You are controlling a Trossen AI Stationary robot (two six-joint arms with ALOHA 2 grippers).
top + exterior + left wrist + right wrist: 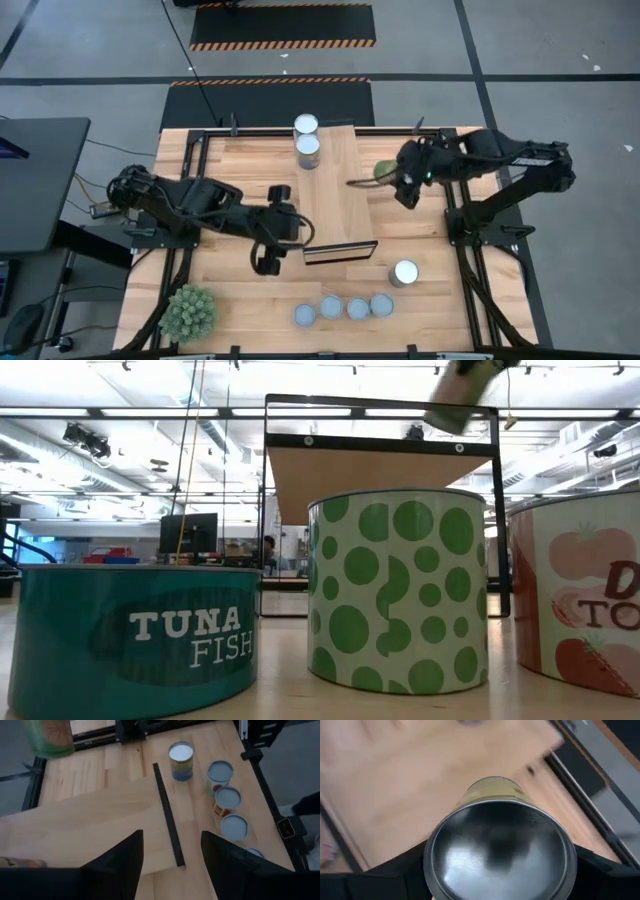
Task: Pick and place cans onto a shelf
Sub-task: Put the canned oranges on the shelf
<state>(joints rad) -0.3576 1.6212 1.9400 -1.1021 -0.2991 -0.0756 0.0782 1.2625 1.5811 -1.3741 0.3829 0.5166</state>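
a can (500, 845) is clamped in the right gripper (385, 172), raised beside the shelf (335, 190) edge. it should be kept upright and lowered beside the two shelved cans (307, 140). the left gripper (170, 860) hangs empty, fingers apart, over the shelf's near end. the label is partly in view.

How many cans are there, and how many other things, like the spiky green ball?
Cans: 8 (2 on the shelf, 5 on the table, 1 in the right claw)
Shelf: 1
Spiky green ball: 1
Total: 10
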